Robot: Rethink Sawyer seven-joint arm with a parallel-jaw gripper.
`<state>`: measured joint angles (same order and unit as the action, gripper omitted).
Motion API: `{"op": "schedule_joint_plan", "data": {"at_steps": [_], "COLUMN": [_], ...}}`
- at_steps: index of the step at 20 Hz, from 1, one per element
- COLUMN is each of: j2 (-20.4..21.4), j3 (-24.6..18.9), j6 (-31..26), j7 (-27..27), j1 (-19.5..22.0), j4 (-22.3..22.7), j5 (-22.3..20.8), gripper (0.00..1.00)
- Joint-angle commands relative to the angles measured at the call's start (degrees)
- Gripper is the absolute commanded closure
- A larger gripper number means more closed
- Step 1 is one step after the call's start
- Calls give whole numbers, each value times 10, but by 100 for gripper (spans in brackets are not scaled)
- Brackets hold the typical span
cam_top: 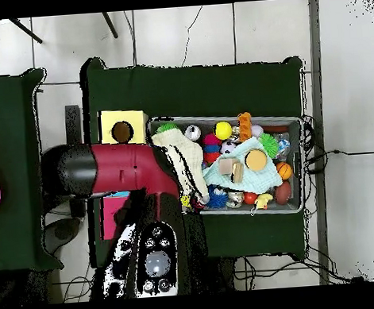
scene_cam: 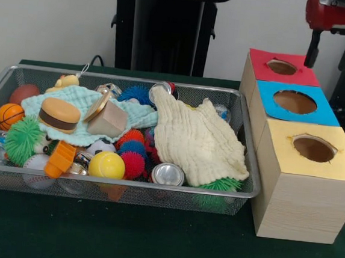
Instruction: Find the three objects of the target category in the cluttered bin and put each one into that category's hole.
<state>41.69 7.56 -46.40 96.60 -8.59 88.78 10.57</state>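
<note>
A wire mesh bin (scene_cam: 125, 188) (cam_top: 304, 165) holds a jumble of toys. Among them are a burger (scene_cam: 59, 114) (cam_top: 257, 159), a wooden block (scene_cam: 107, 121), a yellow ball (scene_cam: 106, 165) (cam_top: 223, 130), a small basketball (scene_cam: 8, 115), spiky balls (scene_cam: 21, 139) and metal cans (scene_cam: 168, 174). A cream cloth (scene_cam: 197, 140) (cam_top: 187, 156) and a mint cloth (scene_cam: 78, 99) cover part of the pile. To the right stand three wooden boxes with round holes, topped red (scene_cam: 282, 67), blue (scene_cam: 295, 102) and yellow (scene_cam: 313, 148) (cam_top: 123, 127). The red arm (scene_cam: 340, 14) (cam_top: 120, 172) hangs above the boxes; its gripper is not clear.
The bin and boxes sit on a dark green table cover (scene_cam: 150, 242). In the overhead view the arm hides the red and blue boxes and the bin's near-left corner. A black stand (scene_cam: 163, 31) rises behind the bin.
</note>
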Motion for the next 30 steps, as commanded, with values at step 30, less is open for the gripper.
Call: {"op": "schedule_joint_plan", "data": {"at_steps": [30], "j2": [23], "j3": [-79], "j6": [78], "j7": [-21], "j1": [53], "j4": [152], "j5": [-30], "gripper": [0]}}
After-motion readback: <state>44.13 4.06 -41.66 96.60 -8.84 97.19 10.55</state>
